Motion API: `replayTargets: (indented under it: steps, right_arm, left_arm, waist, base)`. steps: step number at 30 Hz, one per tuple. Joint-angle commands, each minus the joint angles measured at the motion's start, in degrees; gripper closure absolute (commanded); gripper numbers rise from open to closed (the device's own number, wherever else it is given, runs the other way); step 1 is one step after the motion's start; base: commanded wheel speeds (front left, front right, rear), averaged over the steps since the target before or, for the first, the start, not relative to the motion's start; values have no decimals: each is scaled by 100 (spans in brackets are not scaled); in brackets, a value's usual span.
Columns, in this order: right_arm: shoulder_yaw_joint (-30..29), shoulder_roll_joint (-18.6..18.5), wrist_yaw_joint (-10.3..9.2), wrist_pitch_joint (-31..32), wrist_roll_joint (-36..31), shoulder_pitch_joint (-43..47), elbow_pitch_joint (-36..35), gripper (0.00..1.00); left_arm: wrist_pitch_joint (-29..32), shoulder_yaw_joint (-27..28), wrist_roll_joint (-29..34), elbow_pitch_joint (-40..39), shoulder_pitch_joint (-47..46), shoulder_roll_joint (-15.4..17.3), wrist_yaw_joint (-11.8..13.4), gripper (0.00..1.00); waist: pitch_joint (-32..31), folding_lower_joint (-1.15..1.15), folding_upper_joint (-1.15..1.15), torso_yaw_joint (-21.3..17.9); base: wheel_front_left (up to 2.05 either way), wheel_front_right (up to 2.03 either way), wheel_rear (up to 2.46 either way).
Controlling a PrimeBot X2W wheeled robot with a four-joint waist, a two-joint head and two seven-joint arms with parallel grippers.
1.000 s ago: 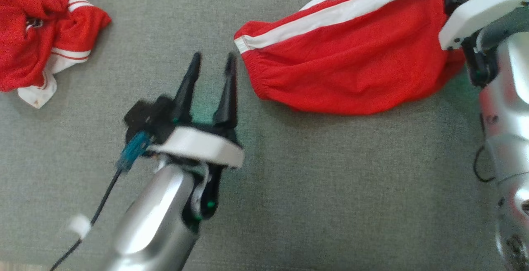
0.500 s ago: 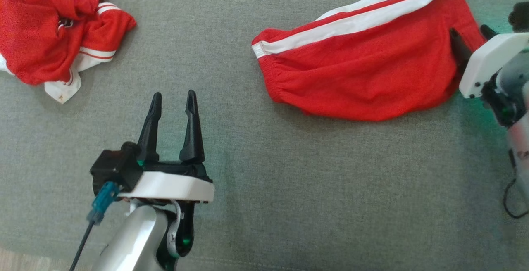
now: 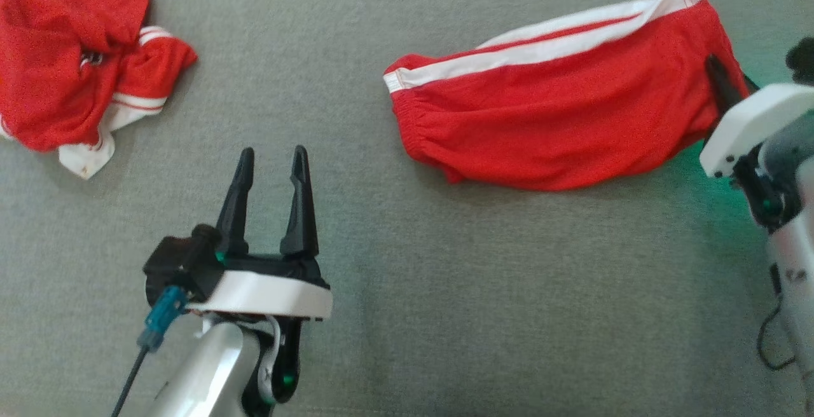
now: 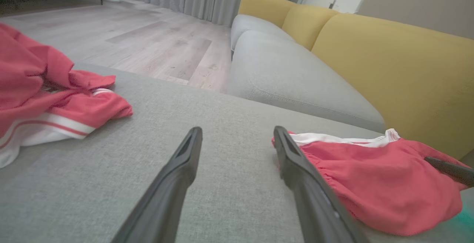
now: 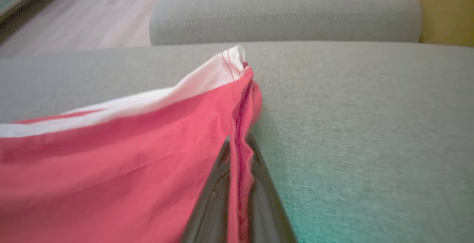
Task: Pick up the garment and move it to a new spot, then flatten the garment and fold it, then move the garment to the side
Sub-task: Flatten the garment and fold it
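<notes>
The garment (image 3: 559,131) is a pair of red shorts with a white side stripe, lying spread on the grey cushion (image 3: 483,290) at the upper right. My right gripper (image 3: 722,80) is at its right edge, shut on the red hem; in the right wrist view the cloth (image 5: 122,161) runs between the closed fingers (image 5: 218,183) of that gripper (image 5: 239,141). My left gripper (image 3: 272,150) stands open and empty, left of and nearer than the shorts, fingers apart above bare cushion. In the left wrist view this gripper (image 4: 237,130) has the shorts (image 4: 377,183) just beyond its right finger.
A second red and white garment (image 3: 76,67) lies crumpled at the upper left, also visible as a crumpled heap (image 4: 40,98) in the left wrist view. A yellow sofa back (image 4: 400,72) and grey seat (image 4: 292,76) lie beyond the cushion, with wooden floor (image 4: 140,39) further off.
My right gripper has shut on the shorts' right edge. The left gripper has drawn back and left, away from the shorts, still open. The head camera has shifted.
</notes>
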Motion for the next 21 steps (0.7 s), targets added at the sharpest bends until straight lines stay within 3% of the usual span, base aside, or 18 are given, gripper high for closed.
replayTargets:
  steps: [1, 12, 21]
  right_arm:
    - [-77, 32, -4, -156, -72, 152, -266, 100]
    - [-1176, 839, -4, -457, -635, 1698, -1388, 100]
    - [-1657, 1291, -4, -234, -991, 2063, -1973, 100]
  left_arm:
    - [-51, 130, 30, -181, 41, 152, -23, 0]
    - [-16, 110, -28, -173, 482, 336, 39, 0]
    - [37, 15, -17, -174, 456, 321, 52, 0]
  waist:
    - [-203, 0, 0, -160]
    - [-763, 0, 0, -837]
    - [-697, 0, 0, -781]
  base:
    - [0, 0, 0]
    - [0, 0, 0]
    - [0, 0, 0]
